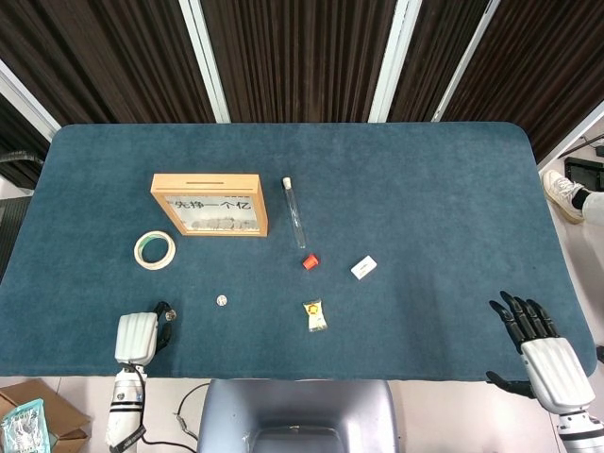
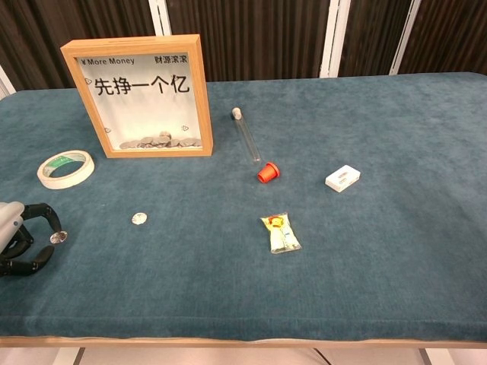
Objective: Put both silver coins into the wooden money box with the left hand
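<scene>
One silver coin (image 2: 58, 237) lies on the blue cloth right at the fingertips of my left hand (image 2: 19, 237), near the table's front left edge. Its fingers are curled with a gap between them and hold nothing. In the head view the same coin (image 1: 171, 317) peeks out beside the left hand (image 1: 137, 338). The second silver coin (image 2: 138, 219) lies a little further right and away from the hand (image 1: 222, 301). The wooden money box (image 2: 141, 95) stands upright at the back left, with its slot on top (image 1: 209, 179). My right hand (image 1: 540, 347) rests open at the front right corner.
A roll of tape (image 2: 65, 168) lies between the left hand and the box. A glass tube (image 2: 245, 137), a red cap (image 2: 267, 172), a small white block (image 2: 342, 178) and a yellow sachet (image 2: 281, 233) lie around the middle of the table (image 2: 396, 251).
</scene>
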